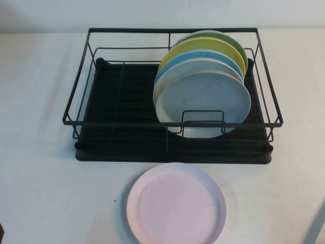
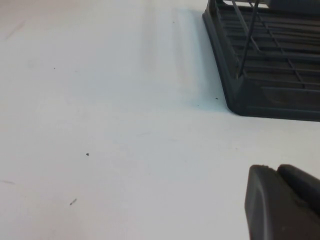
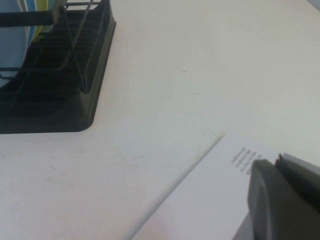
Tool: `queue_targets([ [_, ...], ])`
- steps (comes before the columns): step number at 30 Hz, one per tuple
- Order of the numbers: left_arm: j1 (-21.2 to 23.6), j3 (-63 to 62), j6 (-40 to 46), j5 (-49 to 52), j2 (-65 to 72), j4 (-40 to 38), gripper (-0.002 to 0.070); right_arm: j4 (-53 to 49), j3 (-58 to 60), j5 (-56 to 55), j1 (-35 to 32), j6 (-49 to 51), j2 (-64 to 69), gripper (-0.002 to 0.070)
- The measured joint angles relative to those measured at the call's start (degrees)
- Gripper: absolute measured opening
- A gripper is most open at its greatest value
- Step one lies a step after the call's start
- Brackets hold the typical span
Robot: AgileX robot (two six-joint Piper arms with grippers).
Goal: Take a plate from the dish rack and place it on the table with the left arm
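Note:
The pale pink plate [image 1: 175, 203] lies flat on the white table [image 1: 40, 101], just in front of the black wire dish rack [image 1: 122, 91]. No gripper touches it. My left gripper [image 2: 276, 169] hovers low over bare table beside the rack's corner [image 2: 270, 75]; its fingers are pressed together and empty. Only a dark sliver of the left arm [image 1: 1, 234] shows at the high view's lower left edge. My right gripper [image 3: 276, 161] is shut and empty, off the rack's other corner [image 3: 60, 90].
A grey-blue plate [image 1: 203, 99], a yellow plate [image 1: 198, 47] and a green plate [image 1: 223, 35] stand upright in the rack's right half. A white printed sheet [image 3: 210, 200] lies under my right gripper.

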Motion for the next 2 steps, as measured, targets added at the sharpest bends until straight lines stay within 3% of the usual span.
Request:
queue_targets([
  [2,0.0,0.0,0.1,0.0,0.0,0.0,-0.0001,0.0,0.0,0.0,0.0,0.0,0.0,-0.0020],
])
